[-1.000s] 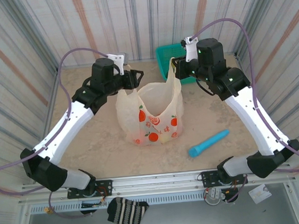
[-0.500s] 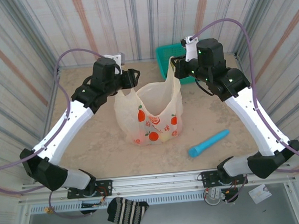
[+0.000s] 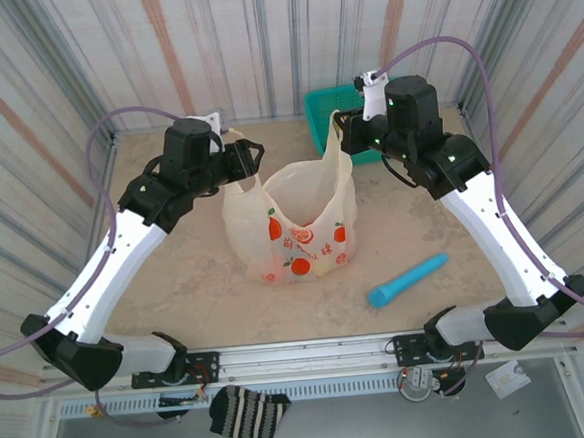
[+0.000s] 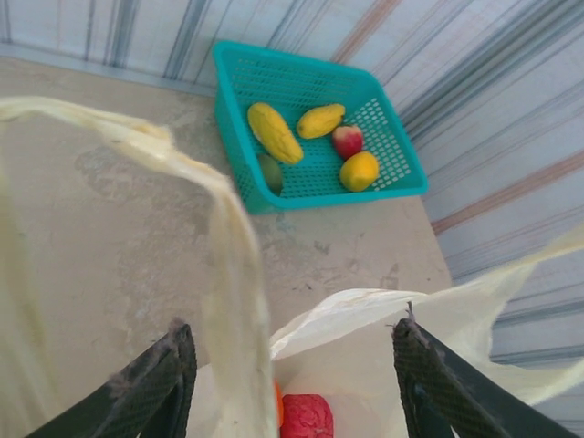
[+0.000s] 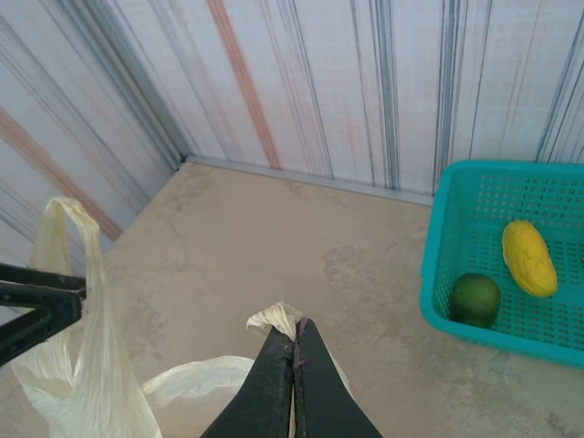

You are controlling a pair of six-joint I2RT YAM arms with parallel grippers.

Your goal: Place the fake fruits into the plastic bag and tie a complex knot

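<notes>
The plastic bag (image 3: 290,222) stood in the middle of the tabletop (image 3: 176,277), mouth open, with its two long handles pulled up and apart between the arms. The right hand (image 3: 343,132) was at the bag's right handle; in its wrist view the right hand (image 5: 294,345) was closed tight, a crumpled tip of that handle pinched between the fingers. The left hand (image 3: 251,160) was at the left handle. From its own camera the left hand (image 4: 294,330) was spread wide, and the handle strip ran between the fingers, close to the left one, without being squeezed. Whether the strip touched that finger I could not tell.

A red fruit (image 4: 306,415) lay inside the bag, seen through its mouth. Other fruits were in the teal basket (image 3: 316,110) at the far edge of the tabletop, just beyond the bag: two yellow fruits (image 4: 274,133), a red apple (image 4: 347,141), an orange-yellow fruit (image 4: 359,171) and a dark green fruit (image 5: 474,299). A blue stick (image 3: 407,279) lay on the tabletop near the bag, toward the right arm.
</notes>
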